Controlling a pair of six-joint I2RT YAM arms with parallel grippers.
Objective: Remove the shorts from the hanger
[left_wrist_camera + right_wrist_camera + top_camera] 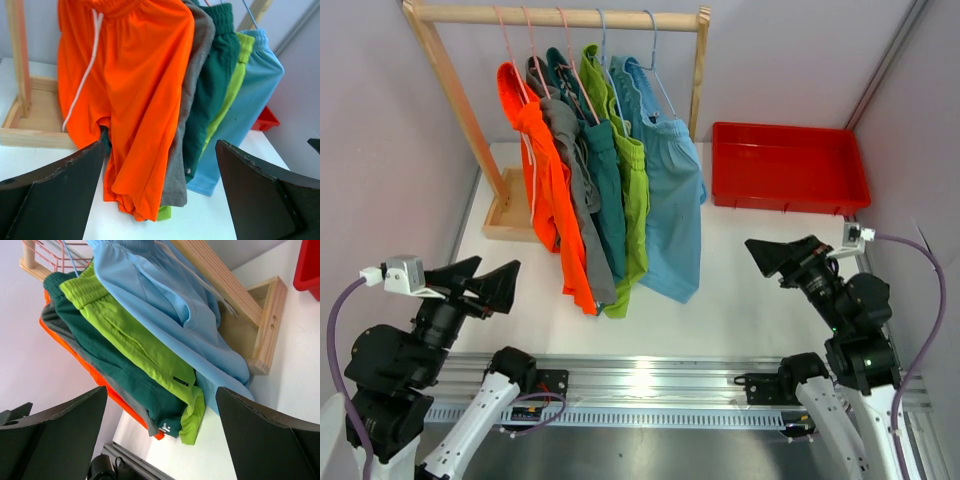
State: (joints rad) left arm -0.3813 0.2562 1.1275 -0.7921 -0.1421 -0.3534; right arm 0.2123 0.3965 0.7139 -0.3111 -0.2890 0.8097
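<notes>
Lilac walls close in a white tabletop [740, 270], with a wooden rack [560, 17] standing at its 11 o'clock and a red tray [785, 165] lying at 2 o'clock, close to the rack's foot [510, 215]. All five pairs hang from the rack's top bar on wire hangers [530, 50], packed side against side. From 9 o'clock toward 3 o'clock they run orange shorts [545, 180], grey shorts [582, 190], teal shorts [603, 180], lime shorts [632, 190] and blue shorts [672, 200]. Their hems hang low over the tabletop; whether any touches it cannot be told. The left fingers [495, 285] hover at 8 o'clock, spread wide and holding nothing, tips aimed toward the row and clear of the fabric. In the left wrist view the left fingers [60, 200] frame the orange shorts [130, 90], whose white drawstring [82, 80] falls down the front, with the grey shorts [192, 100], teal shorts [210, 80], lime shorts [232, 85] and blue shorts [250, 105] fanning out behind toward 3 o'clock. The right fingers [770, 255] hover at 4 o'clock, also wide apart and empty, near the blue shorts but not touching them. In the right wrist view the right fingers [270, 440] sit below the tilted row, where the blue shorts [165, 305] are nearest the rack's foot [265, 325], then the lime shorts [125, 335], teal shorts [110, 370] and a thin edge of the orange shorts [95, 375].
</notes>
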